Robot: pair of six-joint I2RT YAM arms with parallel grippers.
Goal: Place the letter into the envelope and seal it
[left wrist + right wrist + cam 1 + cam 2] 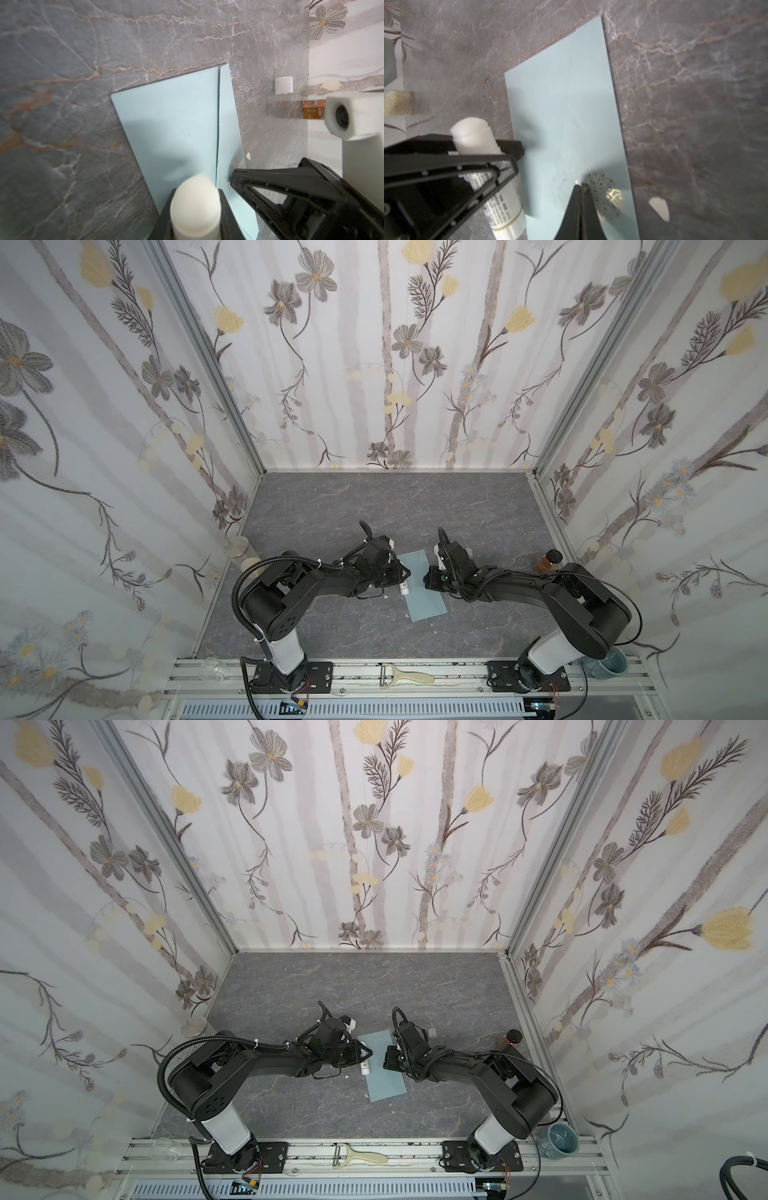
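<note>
The blue-grey envelope (pixel 426 601) (pixel 386 1085) lies flat on the marble table between both arms, its flap folded down along a seam (pixel 218 124). The letter is out of view. My left gripper (pixel 401 577) (pixel 195 197) is shut on a white glue stick (pixel 195 209) (pixel 475 137), uncapped, at the envelope's left edge. My right gripper (pixel 428 577) (pixel 581 186) is shut, holding nothing. Its tips press on the envelope (pixel 566 108) beside a round gold-patterned sticker (pixel 605 195).
A white cap (pixel 284 84) (pixel 432 1031) stands behind the envelope, and an amber bottle (pixel 548 561) by the right wall. A glass jar (pixel 239 549) stands at the left wall. A peeler (pixel 405 676), a blue mug (pixel 609 664) and a clear cup (pixel 214 668) lie along the front rail.
</note>
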